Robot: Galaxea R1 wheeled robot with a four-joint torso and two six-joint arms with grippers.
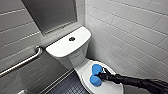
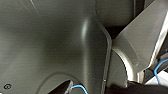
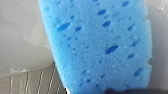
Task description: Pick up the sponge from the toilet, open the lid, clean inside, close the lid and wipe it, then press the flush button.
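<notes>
Right pincer (image 1: 101, 75): closed on the middle of the sponge, squeezing it so that a rounded lobe bulges out on either side of the grip.
Right arm (image 1: 136, 82): black, reaching in from the robot's right side and low across the toilet bowl end.
Sponge (image 1: 96, 69): bright blue, held in the right pincer, sitting on or just over the lid, near the end of the lid closest to the tank. In the right wrist view the sponge (image 3: 100, 45) shows its pitted, porous face close up, with glossy white surface (image 3: 22, 37) behind it.
Lid (image 1: 108, 88): white, glossy, oval, lying down flat over the bowl.
Toilet (image 1: 68, 47): white ceramic, set in the corner of the room, its boxy tank against the back wall and the bowl pointing toward the robot.
Flush button (image 1: 72, 39): small dark round fitting in the middle of the flat tank cover, well apart from the sponge.
Grab bar (image 1: 22, 63): metal rail fixed to the wall beside the tank, on the robot's left.
Walls (image 1: 130, 30): pale rectangular tiles on both sides of the corner; a grey recessed panel (image 1: 52, 13) sits above the tank.
Floor (image 1: 70, 86): dark, small-gridded tile beside the toilet base.
Left wrist view: smooth dark robot panels close up, with a thin blue cable (image 2: 160, 67) at one edge.
</notes>
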